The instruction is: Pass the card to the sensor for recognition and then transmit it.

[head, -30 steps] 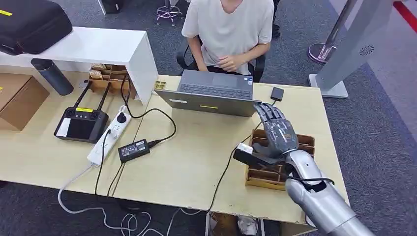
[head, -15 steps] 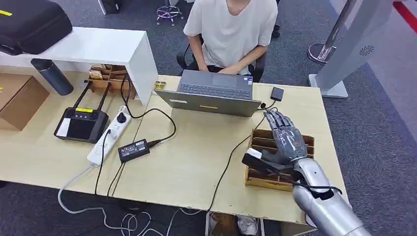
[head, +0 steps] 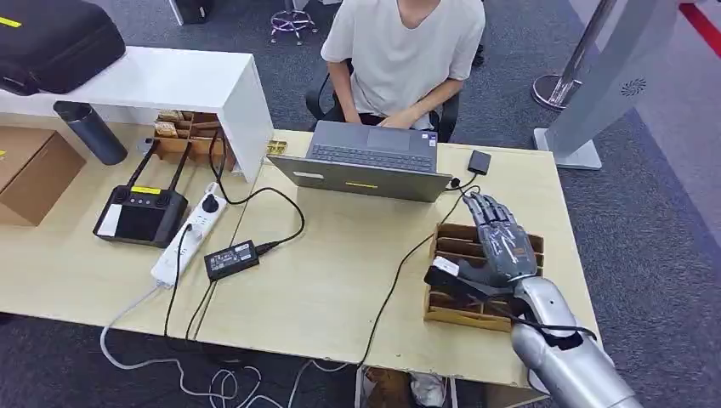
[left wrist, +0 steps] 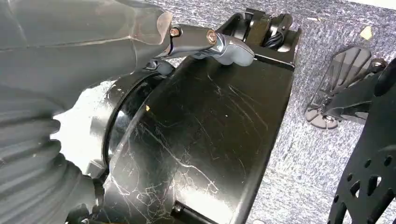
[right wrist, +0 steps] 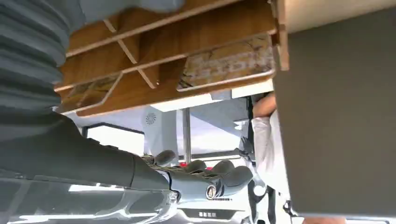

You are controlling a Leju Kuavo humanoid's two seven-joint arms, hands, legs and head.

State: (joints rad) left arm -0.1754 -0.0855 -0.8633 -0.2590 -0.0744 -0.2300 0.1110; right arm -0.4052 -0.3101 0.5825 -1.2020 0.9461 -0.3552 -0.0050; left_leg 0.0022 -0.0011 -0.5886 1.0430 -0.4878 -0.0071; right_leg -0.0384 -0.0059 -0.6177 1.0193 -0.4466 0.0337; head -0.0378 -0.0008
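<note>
The right hand (head: 502, 246) floats over the wooden card box (head: 457, 316), fingers straight and a little apart, holding nothing.

Right under the hand, the box has thin wooden walls that make slots, and a card (right wrist: 227, 61) stands upright in one slot near the fingertips. A black camera (head: 452, 279) with a white end sits just beside the thumb, fixed to the arm. A black cable (head: 393, 289) runs from the black sensor beside the laptop across the table (head: 323, 289). Past the fingertips stands a grey laptop (head: 367, 161), and a person in a pale shirt (head: 400, 51) sits behind it. The left hand (left wrist: 205, 39) hangs by the robot's body; I cannot tell how its fingers are set.
</note>
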